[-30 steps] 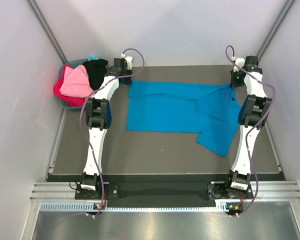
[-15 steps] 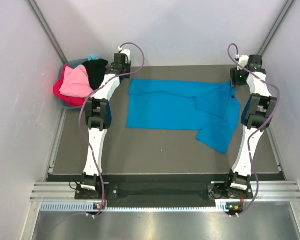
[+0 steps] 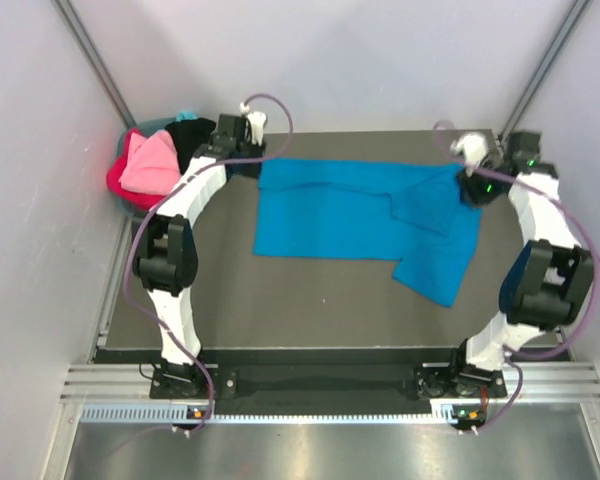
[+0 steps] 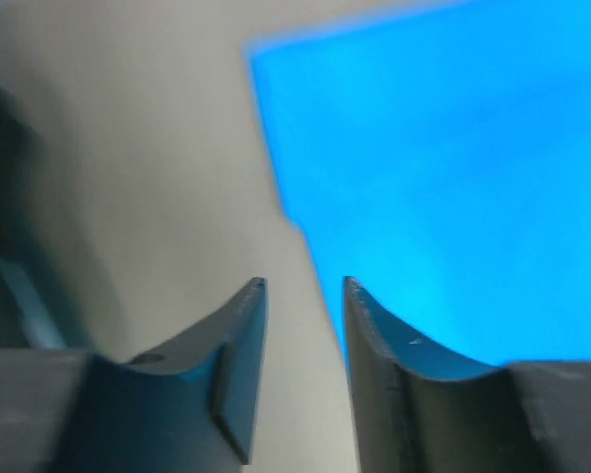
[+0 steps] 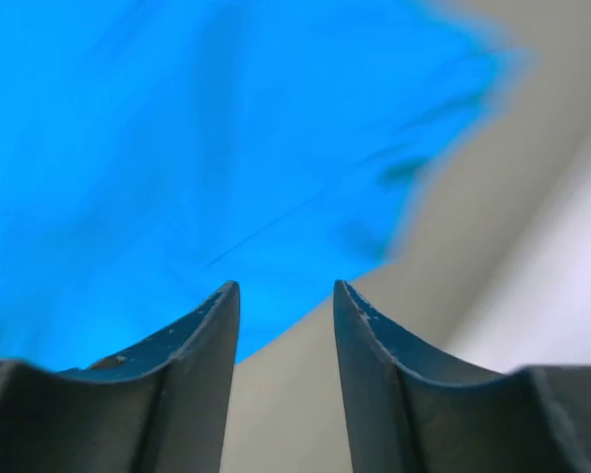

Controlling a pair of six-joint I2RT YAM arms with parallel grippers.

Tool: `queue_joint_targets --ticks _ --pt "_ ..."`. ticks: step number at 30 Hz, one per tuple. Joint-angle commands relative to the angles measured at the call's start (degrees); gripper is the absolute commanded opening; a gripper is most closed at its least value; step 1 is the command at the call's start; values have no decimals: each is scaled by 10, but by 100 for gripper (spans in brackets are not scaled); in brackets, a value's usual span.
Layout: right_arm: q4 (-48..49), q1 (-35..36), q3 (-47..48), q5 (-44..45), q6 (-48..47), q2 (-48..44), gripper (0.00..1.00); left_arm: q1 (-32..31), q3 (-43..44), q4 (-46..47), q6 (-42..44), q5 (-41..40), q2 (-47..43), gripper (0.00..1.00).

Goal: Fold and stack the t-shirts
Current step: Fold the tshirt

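Bright blue cloth t-shirt (image 3: pixel 350 215) lies part-folded mid-frame; heaped pink, red, black shirts (image 3: pixel 150 165) wait upper left. Left pincer (image 4: pixel 303 286) and right pincer (image 5: pixel 286 288) gape empty.

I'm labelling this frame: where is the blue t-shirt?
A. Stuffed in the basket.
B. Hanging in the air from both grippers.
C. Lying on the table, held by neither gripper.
C: the blue t-shirt lies spread on the table, and the wrist views show the left gripper and right gripper open with nothing between their fingers.
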Motion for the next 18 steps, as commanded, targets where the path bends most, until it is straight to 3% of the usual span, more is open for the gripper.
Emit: queue_joint_targets --ticks 1,3,5,9,13,18 --pt "-106 37 -137 -51 -179 -70 41 1 -67 -43 3 88 -48 44" --pt "-110 60 -227 -40 -229 -109 39 1 -113 -45 -14 103 -76 59" --pt "-111 84 -285 -30 -277 -172 39 1 -148 -50 -31 134 -90 63" --pt "-109 116 -420 -4 -342 -276 39 1 -191 -56 -45 156 -110 64" --pt "-126 133 -495 21 -415 -378 43 1 -205 -38 -46 126 -115 64" --pt "-136 133 -557 72 -453 -418 45 1 -192 -40 -42 116 -111 64"
